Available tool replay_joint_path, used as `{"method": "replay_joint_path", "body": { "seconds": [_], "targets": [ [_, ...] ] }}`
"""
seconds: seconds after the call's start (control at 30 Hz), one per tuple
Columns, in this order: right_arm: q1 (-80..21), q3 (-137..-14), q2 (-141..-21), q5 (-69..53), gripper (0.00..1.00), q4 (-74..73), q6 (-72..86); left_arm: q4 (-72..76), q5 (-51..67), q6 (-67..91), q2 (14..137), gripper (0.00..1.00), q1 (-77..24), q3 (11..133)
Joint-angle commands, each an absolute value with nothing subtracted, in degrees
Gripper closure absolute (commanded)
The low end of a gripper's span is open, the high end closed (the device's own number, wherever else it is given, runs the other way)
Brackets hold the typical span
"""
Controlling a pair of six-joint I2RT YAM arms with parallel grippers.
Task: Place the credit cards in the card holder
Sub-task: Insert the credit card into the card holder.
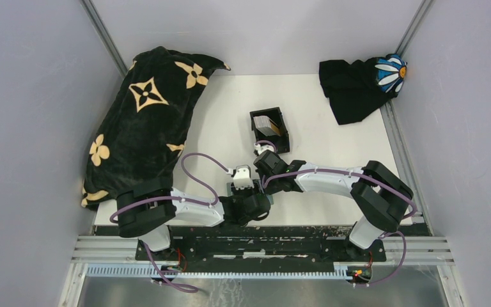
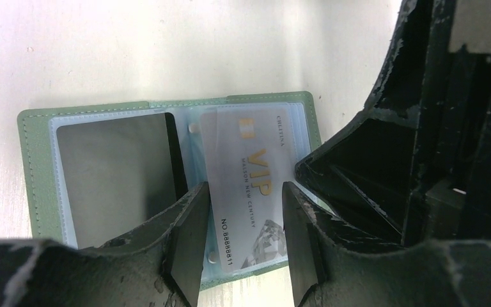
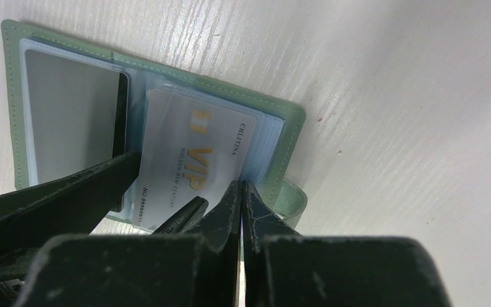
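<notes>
The VIP card (image 2: pixel 246 179), thin, stiff and slippery, is laid on the green card holder (image 2: pixel 38 173), at 6 o'clock of the black box (image 1: pixel 284 128). Its long edges, judged best for holding, are straddled by the left gripper (image 2: pixel 246 240); whether they are gripped cannot be told. The right gripper (image 3: pixel 241 192) is closed.

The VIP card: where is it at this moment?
In the left wrist view, the VIP card lies on the right half of the open green card holder, between the fingers of the left gripper.

A pale green card holder (image 2: pixel 36 185) is laid open flat; a whitish VIP card (image 2: pixel 249 169) is tilted over one page, and a dark card (image 2: pixel 112 173) is sleeved in the other.
</notes>
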State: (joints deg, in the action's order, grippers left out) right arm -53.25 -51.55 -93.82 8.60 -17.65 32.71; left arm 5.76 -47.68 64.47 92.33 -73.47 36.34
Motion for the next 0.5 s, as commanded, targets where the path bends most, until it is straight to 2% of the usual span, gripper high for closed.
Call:
{"method": "replay_joint_path", "body": {
  "seconds": [0.0, 0.47],
  "targets": [
    [-53.61, -53.18, -94.91, 7.13, 0.99, -15.78, 33.22, 10.25, -48.79, 61.51, 93.37, 0.48, -73.41, 37.67],
    [-53.61, -53.34, -92.93, 9.36, 0.97, -16.86, 32.98, 12.57, -47.97, 61.15, 93.17, 0.48, -72.86, 36.5]
  ]
}}
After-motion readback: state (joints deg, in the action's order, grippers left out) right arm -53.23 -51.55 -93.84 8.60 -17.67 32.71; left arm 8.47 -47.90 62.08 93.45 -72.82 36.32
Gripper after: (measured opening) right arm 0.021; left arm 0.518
